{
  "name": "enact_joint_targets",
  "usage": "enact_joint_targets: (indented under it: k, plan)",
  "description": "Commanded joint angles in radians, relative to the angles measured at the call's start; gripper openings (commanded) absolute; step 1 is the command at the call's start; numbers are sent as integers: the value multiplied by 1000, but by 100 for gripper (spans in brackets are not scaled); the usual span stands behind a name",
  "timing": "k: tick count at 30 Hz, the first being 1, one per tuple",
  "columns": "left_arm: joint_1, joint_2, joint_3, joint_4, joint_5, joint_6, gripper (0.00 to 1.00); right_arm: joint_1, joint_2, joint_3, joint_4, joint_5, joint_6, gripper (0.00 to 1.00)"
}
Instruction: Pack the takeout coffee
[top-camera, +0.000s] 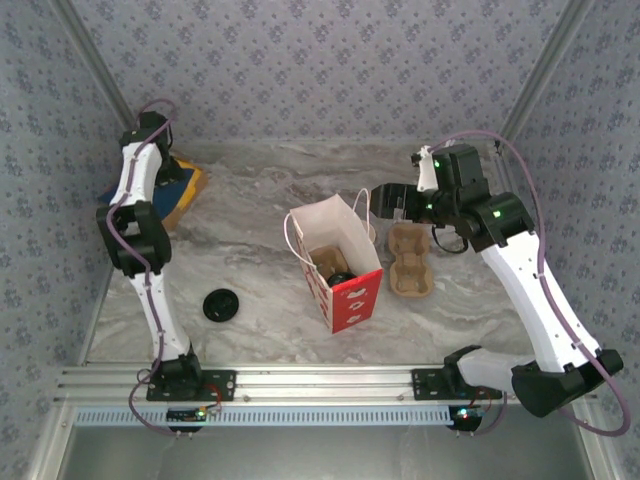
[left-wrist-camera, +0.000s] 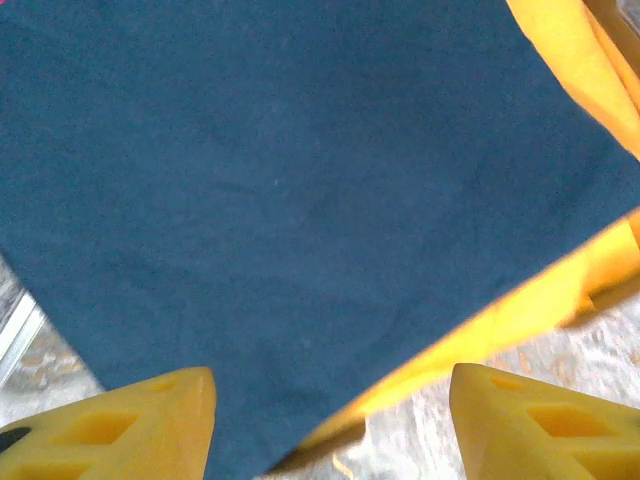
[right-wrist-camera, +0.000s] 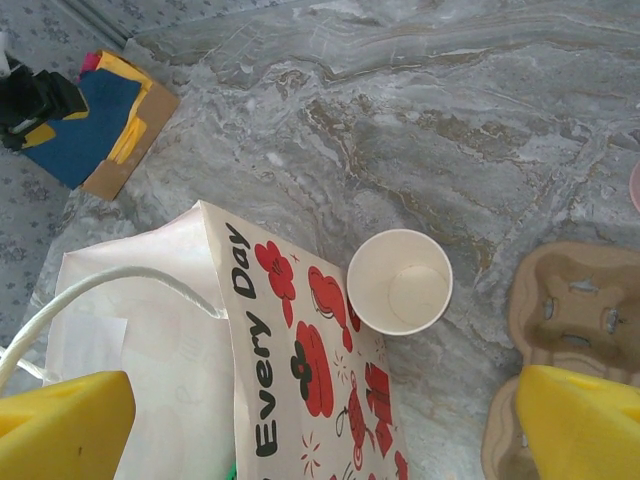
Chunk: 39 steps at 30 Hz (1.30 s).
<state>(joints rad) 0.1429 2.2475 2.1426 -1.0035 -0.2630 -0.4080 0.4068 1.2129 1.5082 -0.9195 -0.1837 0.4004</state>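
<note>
Left gripper (left-wrist-camera: 325, 385): its jaws are spread with nothing between them. It hangs low over the cloths at the back left of the table (top-camera: 260, 220).
Cloths: at least three, one dark blue cloth (left-wrist-camera: 280, 180) lying on top of one yellow cloth (left-wrist-camera: 570, 50), and a red-pink one showing at the pile's edge. The yellow one sticks out along the blue one's edge. No writing can be seen on any.
Cardboard (right-wrist-camera: 112, 180): one brown sheet lies under the cloths in the back left corner.
Lid (top-camera: 220, 305): one, round and black, lying flat on the table by itself. It is left of the bag and well apart from the cup.
Bag (top-camera: 350, 300): one white paper bag with white cord handles stands upright and open in the middle of the table. Its side is printed with red flowers and the black words "Every Day". Something brown and something dark sit inside; I cannot tell what they are.
Cup (right-wrist-camera: 400, 282): one, upright on the table just beside the bag on its far side. It has no lid and is pale cream and empty inside. It is not in the bag.
Cup carrier (top-camera: 410, 262): one, tan moulded pulp, lying on the table right of the bag and near the cup. No label can be read.
Right gripper (right-wrist-camera: 320, 400): its jaws are wide apart and hold nothing. It hovers above the bag's edge and the cup.
</note>
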Motion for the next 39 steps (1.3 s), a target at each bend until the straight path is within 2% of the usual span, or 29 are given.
enact_joint_targets:
  k: [1, 5, 14, 17, 19, 21, 24, 29, 39]
  plan:
    - [11, 77, 129, -47, -18, 11, 65, 8, 5, 26, -48, 29, 18, 100]
    - [36, 164, 219, -78, 1, 6, 66, 9, 7, 39, -68, 50, 28, 100]
    - [58, 231, 218, -67, 35, 15, 68, 8, 18, 53, -92, 70, 35, 100]
    - [58, 235, 196, -67, 37, 15, 61, 9, 23, 59, -96, 70, 34, 100]
    - [59, 226, 182, -63, 37, 15, 48, 9, 25, 61, -99, 71, 31, 100]
    - [59, 209, 166, -54, 43, 14, 41, 9, 26, 60, -97, 71, 28, 100]
    - [59, 184, 140, -39, 47, 14, 24, 8, 30, 55, -93, 67, 22, 100]
    - [58, 152, 140, -50, 44, 18, 1, 7, 33, 53, -91, 62, 14, 100]
    - [59, 34, 158, -97, 24, -4, 0, 5, 21, 34, -75, 49, 8, 100]
